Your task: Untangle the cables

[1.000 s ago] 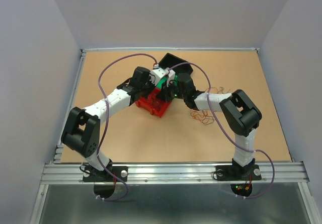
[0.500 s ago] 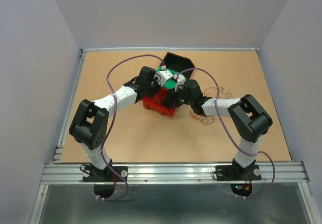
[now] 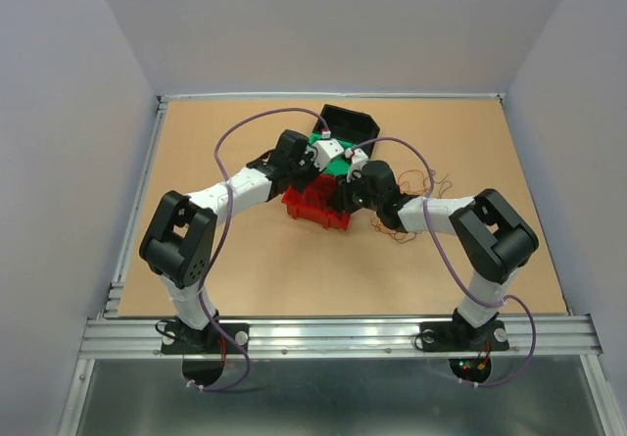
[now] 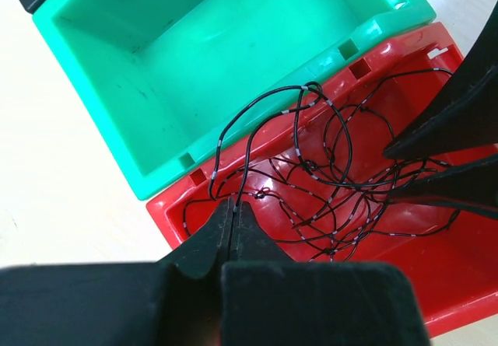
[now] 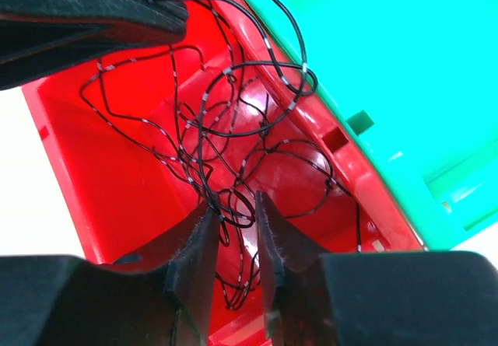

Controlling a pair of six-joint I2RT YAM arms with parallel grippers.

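- The black wire (image 4: 310, 89) is hair-thin and kinked, marked with short pale bands along its length. It lies in loose overlapping loops and small knots.
- Most of this wire sits inside the red bin (image 4: 451, 299), spread across its floor. One tall loop rises over the bin's rim, up against the wall of the green bin (image 4: 233, 50) that touches it.
- The left gripper (image 4: 234, 206) is clamped tight with its fingers pressed together, pinching one strand of the black wire at the tips. From that pinch the strand runs up to the tall loop.
- The right gripper (image 5: 237, 206) reaches into the red bin from the opposite side. Its jaws stand a narrow gap apart. A small tangle of black loops sits right at its fingertips (image 5: 204, 233), but the wrist view does not show whether any strand is caught between them.
- In the overhead view, orange-brown wires (image 3: 395, 230) lie as a thin curly scatter on the table (image 3: 274, 260). They are just beside the right forearm and outside all the bins.
- The black bin (image 3: 348, 121) stands at the far side of the green one, touching it.
- Both grippers are close together above the red bin.
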